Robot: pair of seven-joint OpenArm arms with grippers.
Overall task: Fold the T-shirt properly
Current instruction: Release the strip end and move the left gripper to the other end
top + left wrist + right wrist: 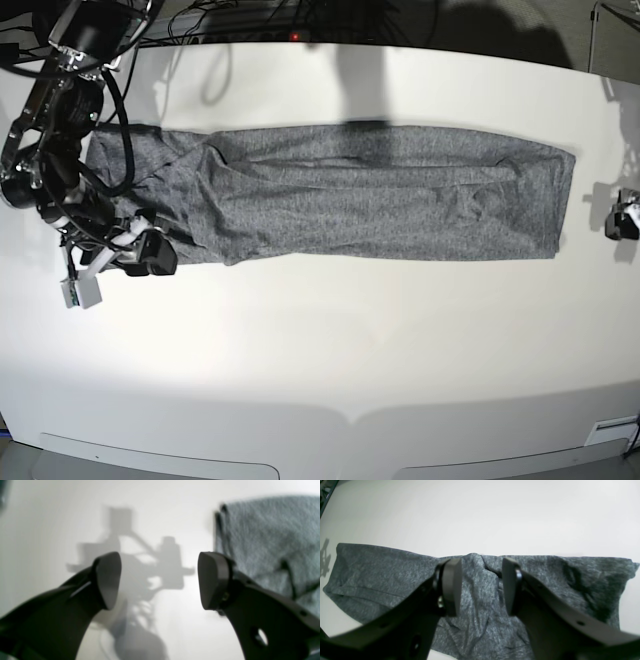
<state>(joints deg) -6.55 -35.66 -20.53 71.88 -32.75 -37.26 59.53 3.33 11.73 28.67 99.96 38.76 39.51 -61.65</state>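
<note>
White table (330, 330) — one T-shirt (380, 195), two open claws.

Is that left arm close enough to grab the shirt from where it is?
Probably yes: the left hand is open over bare table, the shirt's edge lies just beside it, nothing between.

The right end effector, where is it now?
In the base view, the right end effector is at the table's left side, open above the T-shirt's left end.

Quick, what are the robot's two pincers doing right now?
Left pincer: open, holding nothing, over the bare table.
Right pincer: open, empty, over the T-shirt.
</note>
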